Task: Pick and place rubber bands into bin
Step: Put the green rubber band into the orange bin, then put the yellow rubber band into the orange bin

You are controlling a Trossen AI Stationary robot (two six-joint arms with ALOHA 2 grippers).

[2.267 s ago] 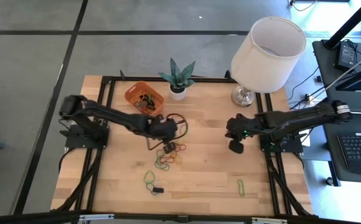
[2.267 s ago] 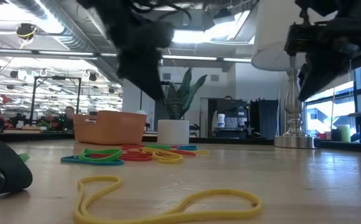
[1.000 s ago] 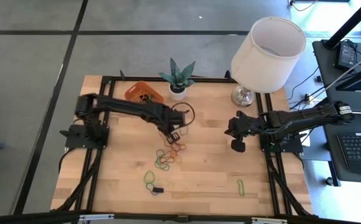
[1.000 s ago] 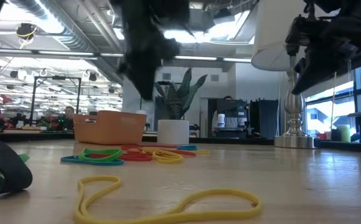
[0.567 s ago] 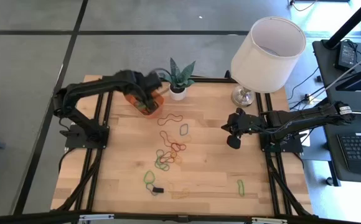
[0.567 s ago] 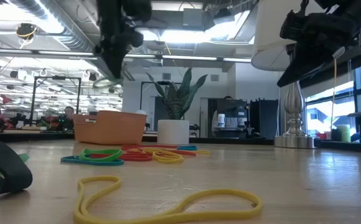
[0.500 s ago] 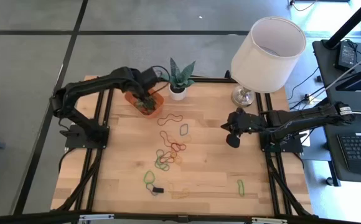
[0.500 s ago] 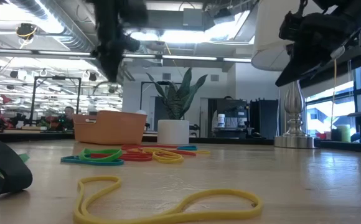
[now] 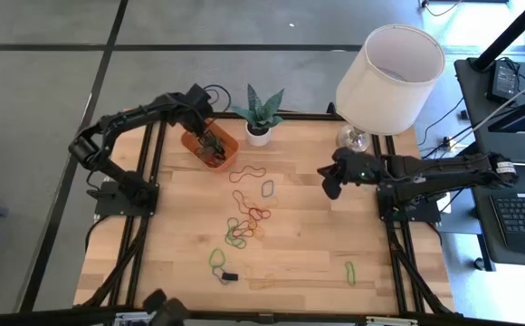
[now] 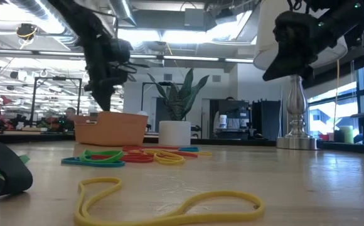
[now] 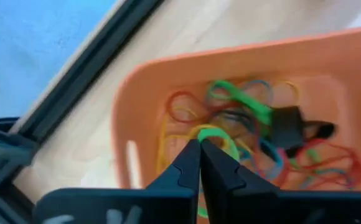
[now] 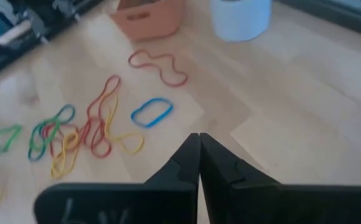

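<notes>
The orange bin [image 9: 193,138] stands at the table's far left and has several rubber bands [image 11: 255,143] in it. My left gripper [image 9: 211,145] hangs over the bin, pointing steeply down, shut on a green rubber band [image 11: 210,133]. More rubber bands lie flat on the table: a mixed pile [image 9: 244,225], a red one [image 9: 247,172], a blue one [image 9: 267,187] and green ones [image 9: 217,260]. My right gripper [image 9: 329,186] hovers shut and empty above the table's right half, with the red band [image 12: 157,66] and the blue band [image 12: 151,111] ahead of it. My left gripper pinches the green rubber band between its two fingertips [image 11: 190,163], coming from above and pointing down into the bin. A small loop of the band [image 11: 218,134] shows just past the tips, over the bands in the bin. Whether it touches them I cannot tell.
A small plant in a white pot [image 9: 259,116] stands right of the bin, and a lamp with a big white shade [image 9: 387,77] stands at the far right. A small black piece [image 9: 229,275] lies near the front. A yellow band [image 10: 163,204] lies close to the low camera.
My left gripper has swung from the pile in the table's middle toward the far left edge and now hangs over the bin, having closed. My right gripper has rolled, tipped and drifted a little toward the far edge.
</notes>
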